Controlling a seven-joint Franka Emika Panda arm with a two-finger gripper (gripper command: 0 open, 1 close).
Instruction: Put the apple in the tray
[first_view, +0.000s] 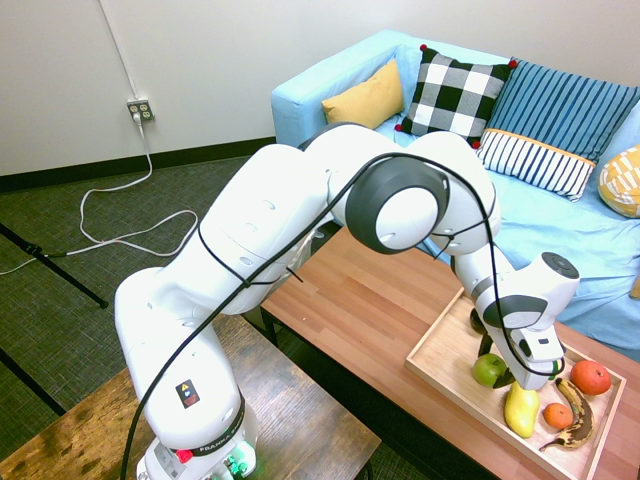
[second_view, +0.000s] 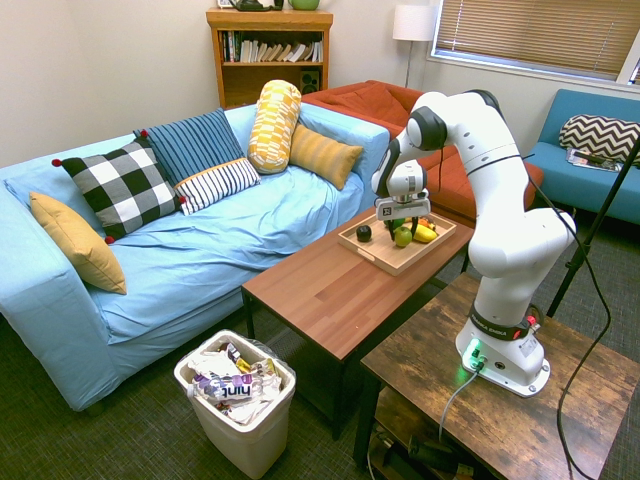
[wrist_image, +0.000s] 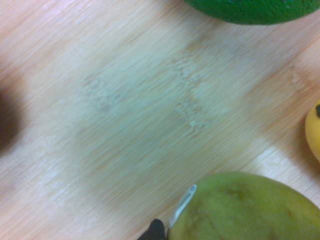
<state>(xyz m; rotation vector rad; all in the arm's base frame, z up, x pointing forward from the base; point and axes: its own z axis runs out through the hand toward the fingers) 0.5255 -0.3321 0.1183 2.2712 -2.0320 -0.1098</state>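
A pale wooden tray is sitting on a reddish-brown coffee table beside a blue sofa. The gripper is clamping the apple low inside the tray. Some writing is legible.

- One claw fingertip shows in front of the apple.
- In the wrist view, picture edges cut off the apple and a dark green fruit.

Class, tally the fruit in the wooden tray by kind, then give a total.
apple: 1
oranges: 2
banana: 1
yellow fruit: 1
avocado: 1
dark green fruit: 1
Total: 7
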